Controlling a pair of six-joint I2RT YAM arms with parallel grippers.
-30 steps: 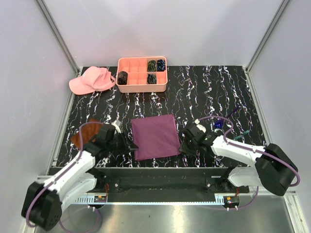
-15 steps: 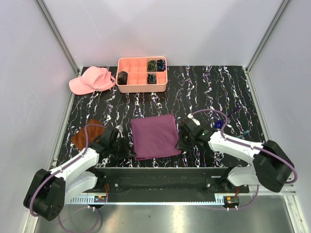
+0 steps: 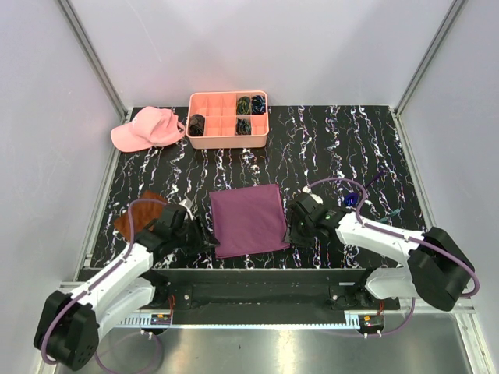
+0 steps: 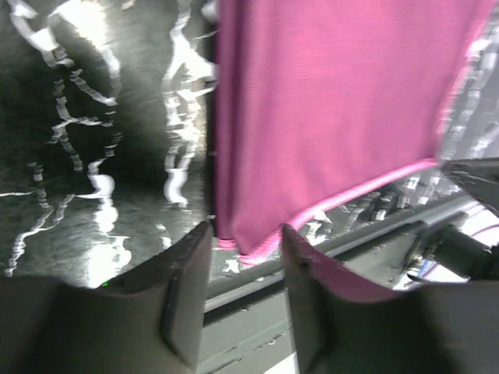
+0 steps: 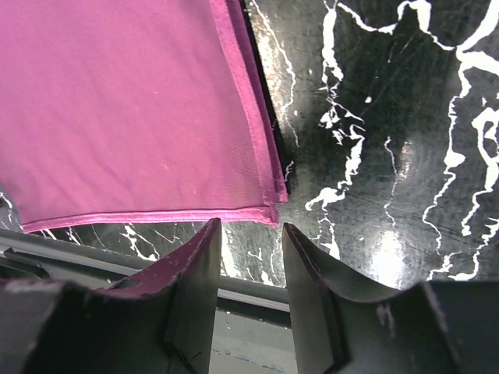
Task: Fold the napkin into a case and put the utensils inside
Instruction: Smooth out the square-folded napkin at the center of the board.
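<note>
Napkin (image 3: pixel 248 218) flanked by left claw (image 4: pixel 245 234), right claw (image 5: pixel 251 230).

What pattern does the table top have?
Black with irregular white veins, like marble. The table top shows it best in the right wrist view.

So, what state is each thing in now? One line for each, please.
napkin: folded, flat on the table, not held
left gripper: open, at the napkin's near left corner
right gripper: open, at the napkin's near right corner
tray: dark bundles in some compartments
cap: lying beside the tray
</note>
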